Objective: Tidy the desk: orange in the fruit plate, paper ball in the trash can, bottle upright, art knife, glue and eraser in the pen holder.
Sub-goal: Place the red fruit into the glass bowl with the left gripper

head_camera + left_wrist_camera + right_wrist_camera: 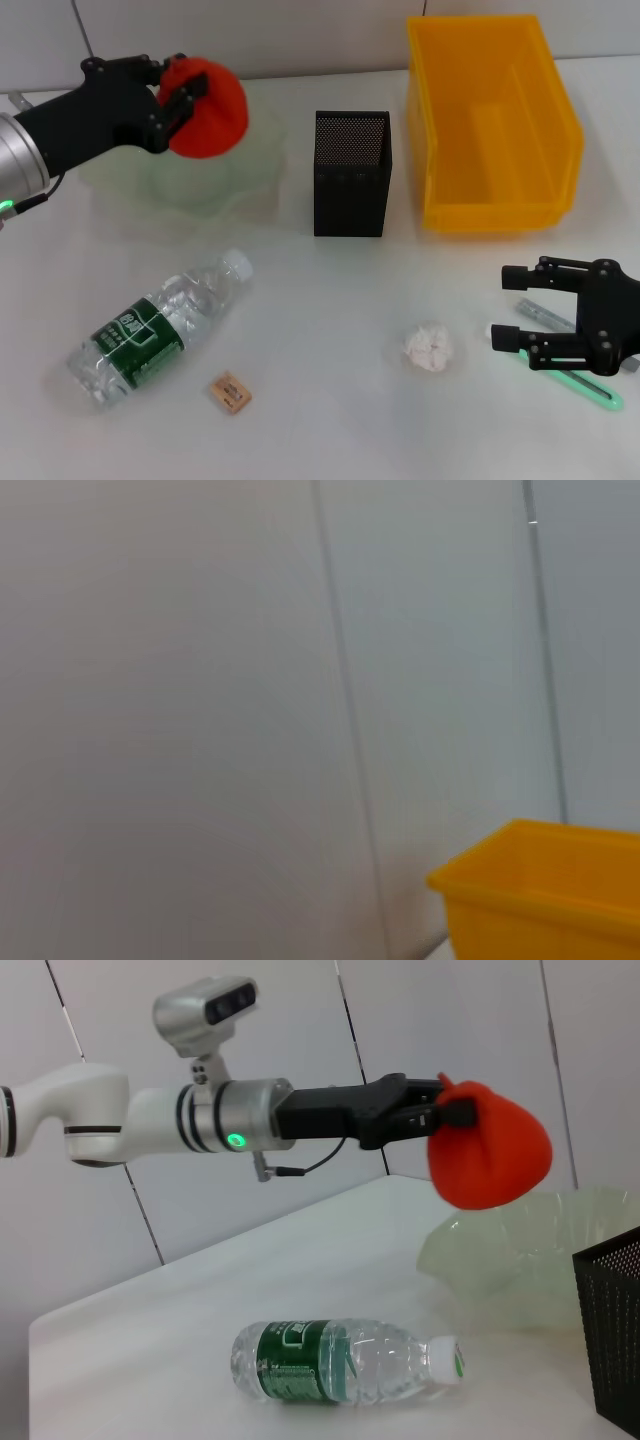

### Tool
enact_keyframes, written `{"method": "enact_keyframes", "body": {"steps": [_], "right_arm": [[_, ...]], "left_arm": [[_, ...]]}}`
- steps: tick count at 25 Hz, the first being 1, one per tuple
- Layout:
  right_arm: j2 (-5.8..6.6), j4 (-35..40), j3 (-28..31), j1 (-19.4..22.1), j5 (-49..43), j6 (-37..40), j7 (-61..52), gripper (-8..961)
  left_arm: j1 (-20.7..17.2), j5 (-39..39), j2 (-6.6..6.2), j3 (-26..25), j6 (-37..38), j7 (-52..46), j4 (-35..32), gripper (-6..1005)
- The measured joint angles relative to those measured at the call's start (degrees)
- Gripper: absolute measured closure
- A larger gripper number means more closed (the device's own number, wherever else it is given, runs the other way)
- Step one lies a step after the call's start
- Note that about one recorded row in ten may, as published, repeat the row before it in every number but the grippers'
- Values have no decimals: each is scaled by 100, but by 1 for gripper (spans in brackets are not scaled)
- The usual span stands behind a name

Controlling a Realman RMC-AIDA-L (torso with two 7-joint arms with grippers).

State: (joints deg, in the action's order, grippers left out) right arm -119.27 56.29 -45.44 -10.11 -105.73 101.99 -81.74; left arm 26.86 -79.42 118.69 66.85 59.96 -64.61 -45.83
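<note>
Overhead, the left gripper's (183,100) jaws clamp the orange (210,110) above the fruit plate (245,175).

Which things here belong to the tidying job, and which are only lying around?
Job: orange held by left gripper, fruit plate, bottle, pen holder, paper ball, eraser, yellow bin, green knife.
Lying around: nothing visible.

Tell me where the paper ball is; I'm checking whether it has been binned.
In the head view the paper ball lies on the white table, right of centre, between the small eraser and the right tool, well short of the yellow bin.
</note>
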Motion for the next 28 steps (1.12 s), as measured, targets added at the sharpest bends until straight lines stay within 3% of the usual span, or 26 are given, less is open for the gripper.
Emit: {"method": "enact_keyframes", "body": {"steps": [10,18,28], "right_arm": [[3,-65,0,-23,-1,45,0,182],[-9,-87,0,-35,-1,134,0,182],[-9,-125,-25,-60,0,146,20,182]], "left_arm": [[753,117,19,-286,-997,508,1074,735],[944,122,32,-274,-1739,618,1391,734],[1007,129,31,-287,-1890,722,1619,733]]}}
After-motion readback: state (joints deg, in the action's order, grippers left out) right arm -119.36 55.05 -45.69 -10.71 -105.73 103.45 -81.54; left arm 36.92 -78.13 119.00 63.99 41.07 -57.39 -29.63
